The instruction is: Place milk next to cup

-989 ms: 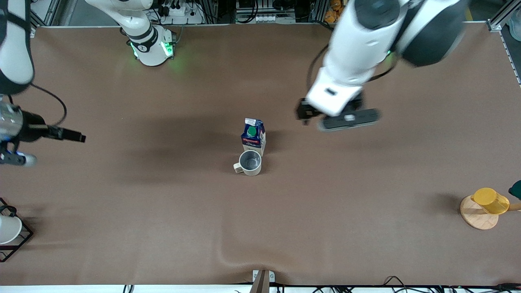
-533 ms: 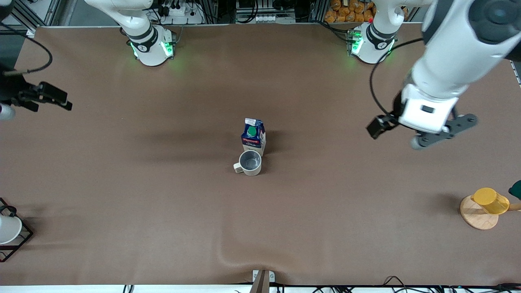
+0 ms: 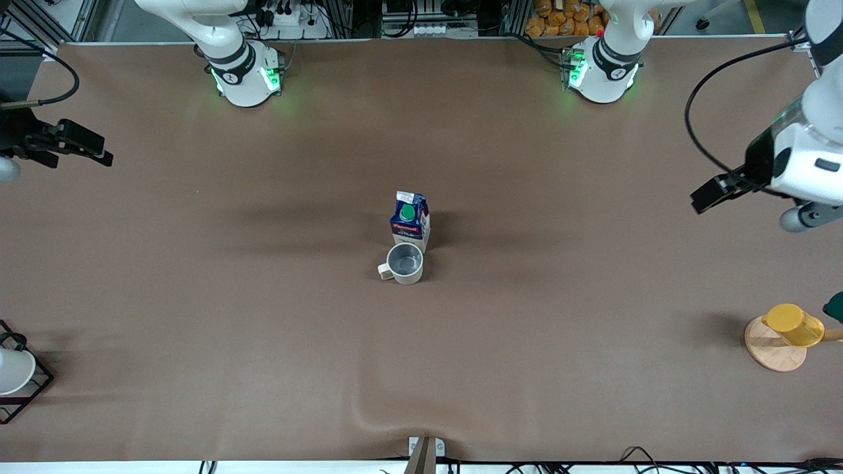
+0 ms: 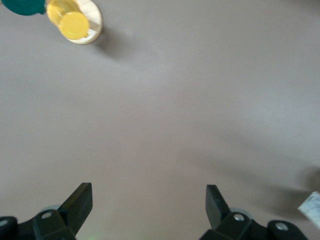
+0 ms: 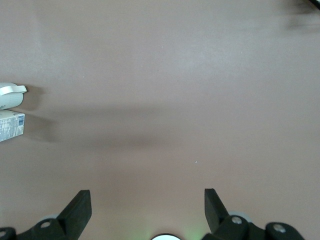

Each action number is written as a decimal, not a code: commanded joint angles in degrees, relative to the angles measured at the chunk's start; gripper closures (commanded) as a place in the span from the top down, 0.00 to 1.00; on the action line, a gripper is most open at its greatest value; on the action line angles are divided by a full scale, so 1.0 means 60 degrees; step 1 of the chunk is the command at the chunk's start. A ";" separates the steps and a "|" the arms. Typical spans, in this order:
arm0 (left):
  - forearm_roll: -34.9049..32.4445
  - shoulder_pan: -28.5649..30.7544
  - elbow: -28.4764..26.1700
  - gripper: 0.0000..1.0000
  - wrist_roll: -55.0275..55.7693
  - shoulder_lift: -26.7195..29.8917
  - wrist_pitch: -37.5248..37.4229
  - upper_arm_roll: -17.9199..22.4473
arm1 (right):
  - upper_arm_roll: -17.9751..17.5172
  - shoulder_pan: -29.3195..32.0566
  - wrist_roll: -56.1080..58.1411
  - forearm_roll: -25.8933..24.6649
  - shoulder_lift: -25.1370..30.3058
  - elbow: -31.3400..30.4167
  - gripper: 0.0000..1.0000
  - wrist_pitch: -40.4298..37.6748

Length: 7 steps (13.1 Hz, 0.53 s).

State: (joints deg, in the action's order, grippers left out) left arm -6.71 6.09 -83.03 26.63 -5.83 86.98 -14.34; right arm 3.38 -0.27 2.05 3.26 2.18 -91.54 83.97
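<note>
The milk [image 3: 409,220], a dark-blue carton with a green cap, stands upright at the table's middle. The cup [image 3: 404,263], a pale mug with a grey-blue inside, stands right beside it, nearer to the front camera, almost touching. Both show at the edge of the right wrist view, the cup [image 5: 10,95] and the milk [image 5: 11,125]. My left gripper [image 4: 148,205] is open and empty, up over bare table at the left arm's end [image 3: 807,214]. My right gripper [image 5: 147,207] is open and empty, over the right arm's end [image 3: 10,168].
A yellow cup [image 3: 793,324] sits on a round wooden stand [image 3: 767,355] at the left arm's end, with a green object [image 3: 835,306] beside it. A white cup in a black wire rack [image 3: 16,375] stands at the right arm's end. The table cover has a wrinkle [image 3: 375,418].
My left arm has swung away from beside the milk toward its own end of the table. My right gripper has moved a little toward the bases. The milk and cup have not moved.
</note>
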 commanded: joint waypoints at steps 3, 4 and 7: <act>0.0224 -0.0488 -0.0971 1.00 -0.1930 0.1074 0.0182 0.1334 | 0.0126 -0.0219 -0.0181 -0.0308 0.0135 -0.0109 1.00 -0.0006; 0.0239 -0.0474 -0.0971 1.00 -0.2413 0.1074 0.0211 0.1436 | 0.0126 -0.0219 -0.0181 -0.0323 0.0135 -0.0109 1.00 -0.0020; 0.1173 -0.0474 -0.0957 1.00 -0.2886 0.1147 0.0153 0.1437 | 0.0111 -0.0131 -0.0181 -0.0323 0.0149 -0.0095 1.00 0.0038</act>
State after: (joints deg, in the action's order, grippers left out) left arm -2.77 4.06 -87.19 10.82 -0.56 87.14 -6.29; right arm 3.54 -0.47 1.74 2.18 2.18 -91.55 83.98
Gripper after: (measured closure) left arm 0.000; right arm 0.000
